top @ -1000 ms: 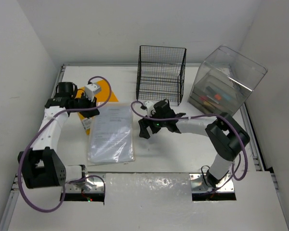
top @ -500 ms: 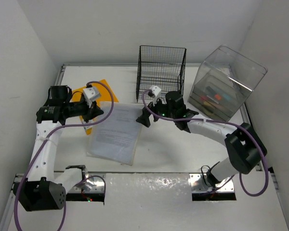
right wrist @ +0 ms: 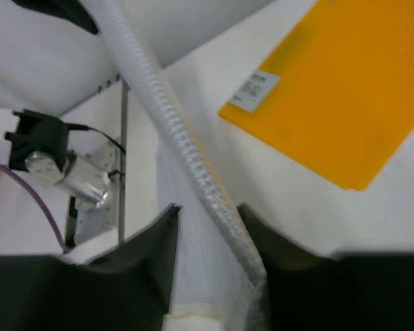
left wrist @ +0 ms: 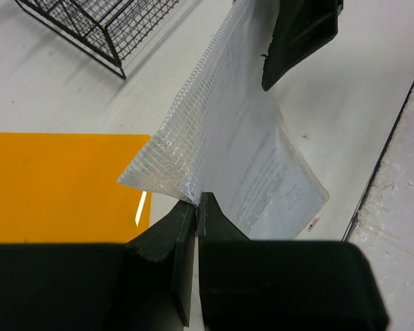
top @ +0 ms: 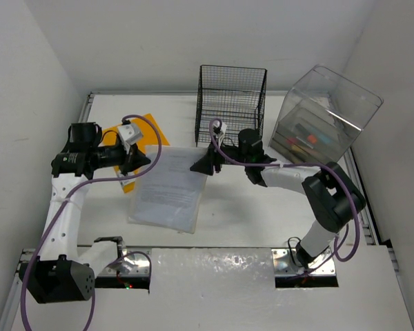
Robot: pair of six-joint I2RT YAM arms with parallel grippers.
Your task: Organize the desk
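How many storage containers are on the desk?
2: a black wire-mesh rack at back centre and a clear drawer box at back right; none looks hidden.

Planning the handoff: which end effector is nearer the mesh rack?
Right. The right end effector is just in front of the rack; the left end effector is farther, off leftward.

**Twin white-and-black arms, purple cabling**

Left arm (top: 62, 214): white link shells, chunky black joint housings, silver base plate (top: 124, 265). A purple cable (top: 158, 141) loops out behind the left gripper (top: 146, 157). A small white-grey camera block (top: 130, 132) is mounted just behind that gripper. Its fingers (left wrist: 162, 238) are matte black wedges tapering to thin tips. Right arm (top: 283, 178): same build and same purple cable, with a white camera block behind the right gripper (top: 196, 167). Its fingers (right wrist: 152, 255) are smooth and black but blurred in the wrist view.
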